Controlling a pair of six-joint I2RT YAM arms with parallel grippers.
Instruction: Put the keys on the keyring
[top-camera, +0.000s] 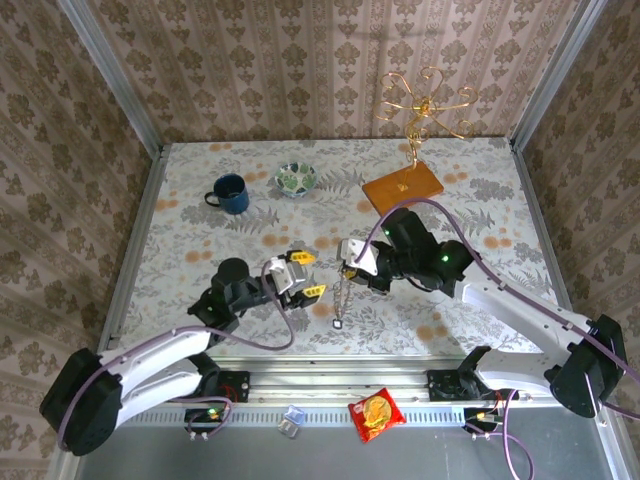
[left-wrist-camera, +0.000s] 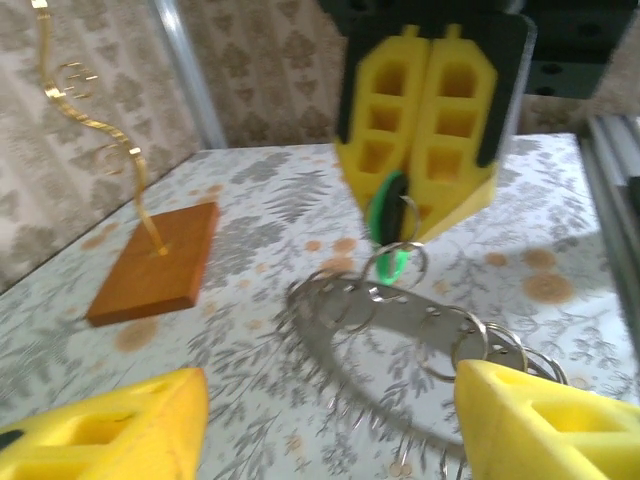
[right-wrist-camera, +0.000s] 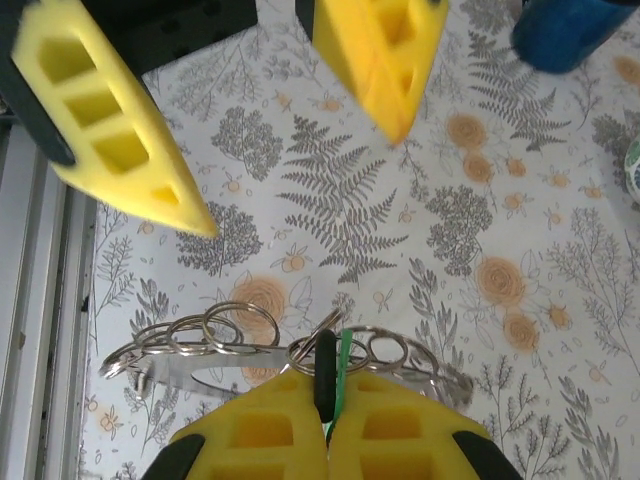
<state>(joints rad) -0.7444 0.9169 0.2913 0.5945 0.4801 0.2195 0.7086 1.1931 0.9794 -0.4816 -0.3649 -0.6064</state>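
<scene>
Snack wrapper (top-camera: 375, 413) lies nearest, between the arm bases and off the patterned counter (top-camera: 480, 290). Just beyond it we see the left end effector (top-camera: 307, 274) released, its yellow fingers spread with nothing between them. It faces the right end effector (top-camera: 347, 262), which is clenched on the green key (right-wrist-camera: 343, 352). The key is held up over the counter, right at the rings of the keyring (left-wrist-camera: 400, 312), a flat metal bar carrying many loops; we cannot tell whether it is threaded or just touching. We judge the key light, stiff and thin, apt to swivel between the pads, so the broad head is the place to hold it, leaving its hole free. The rings look springy and slippery, and the loose bar will likely swing. Farther back stand the blue mug (top-camera: 230, 193), its inside too dark to read, and a small bowl (top-camera: 296, 180) with nothing visible in it, then the wooden stand (top-camera: 402, 187).
</scene>
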